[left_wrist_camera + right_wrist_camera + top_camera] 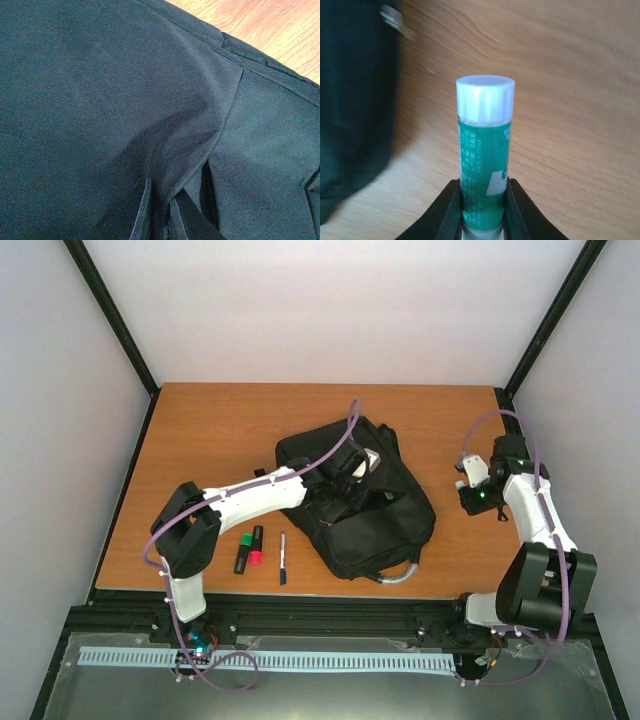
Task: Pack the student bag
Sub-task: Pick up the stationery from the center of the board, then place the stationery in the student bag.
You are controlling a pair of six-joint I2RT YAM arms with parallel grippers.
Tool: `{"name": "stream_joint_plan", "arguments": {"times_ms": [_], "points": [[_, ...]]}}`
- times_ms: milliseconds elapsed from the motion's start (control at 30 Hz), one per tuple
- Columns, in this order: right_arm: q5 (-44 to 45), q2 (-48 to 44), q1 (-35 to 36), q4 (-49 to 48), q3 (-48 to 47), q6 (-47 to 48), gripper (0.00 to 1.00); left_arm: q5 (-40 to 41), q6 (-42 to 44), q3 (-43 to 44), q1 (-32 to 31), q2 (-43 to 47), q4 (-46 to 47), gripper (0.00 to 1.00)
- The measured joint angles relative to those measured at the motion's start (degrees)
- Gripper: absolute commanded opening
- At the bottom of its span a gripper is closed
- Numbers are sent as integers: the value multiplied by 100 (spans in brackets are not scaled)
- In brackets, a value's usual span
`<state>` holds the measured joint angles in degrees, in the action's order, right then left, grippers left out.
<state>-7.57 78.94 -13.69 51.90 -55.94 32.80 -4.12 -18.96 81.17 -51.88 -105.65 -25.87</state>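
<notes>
Right claw (483,202) is clenched on a green glue stick (484,145), with the black backpack (365,515) sitting off to its left.

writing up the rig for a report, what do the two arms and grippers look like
Both the left arm and right arm have white links between bulky black joints, each with a thin purple cable looping alongside. A green light glows near the right wrist. The right gripper has black fingers.
</notes>
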Motion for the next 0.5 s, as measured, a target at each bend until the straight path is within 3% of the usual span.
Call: {"name": "stream_joint_plan", "arguments": {"times_ms": [233, 500], "points": [[-787, -249, 1110, 619, -566, -271, 5, 2, -2, 2, 0, 0, -2, 9], [-1609, 103, 1821, 1060, -1045, -638, 5, 20, 0, 2, 0, 0, 0, 9]]}}
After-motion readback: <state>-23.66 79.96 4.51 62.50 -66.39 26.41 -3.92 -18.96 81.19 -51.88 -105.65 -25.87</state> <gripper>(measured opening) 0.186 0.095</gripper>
